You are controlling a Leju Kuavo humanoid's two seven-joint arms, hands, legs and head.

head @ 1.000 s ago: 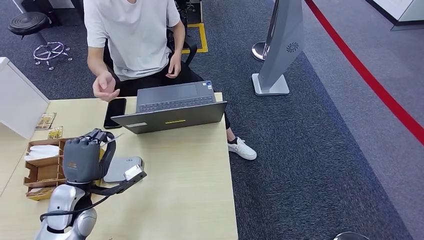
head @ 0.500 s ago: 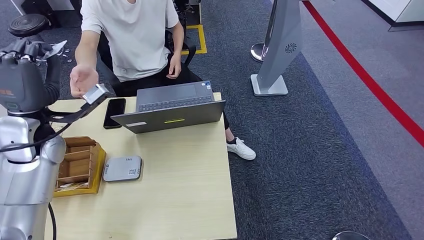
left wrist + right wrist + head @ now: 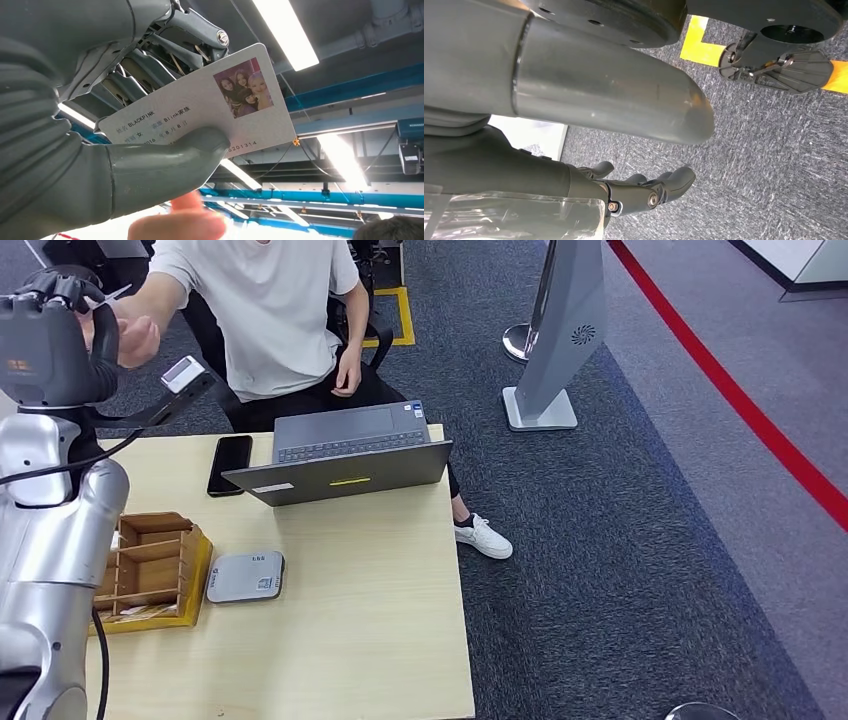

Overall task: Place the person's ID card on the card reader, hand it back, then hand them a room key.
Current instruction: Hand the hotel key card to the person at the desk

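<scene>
Left hand (image 3: 50, 345) is raised at upper left, w/ a card (image 3: 108, 296) edge seen at its fingers. A person's hand (image 3: 135, 338) is held just beside it. On the table (image 3: 350, 640): card reader (image 3: 245, 576) beside a wooden organiser (image 3: 152, 570), laptop (image 3: 345, 455) further back, phone (image 3: 229, 465) to its left. A grey stand (image 3: 555, 335) is seen on the carpet.
</scene>
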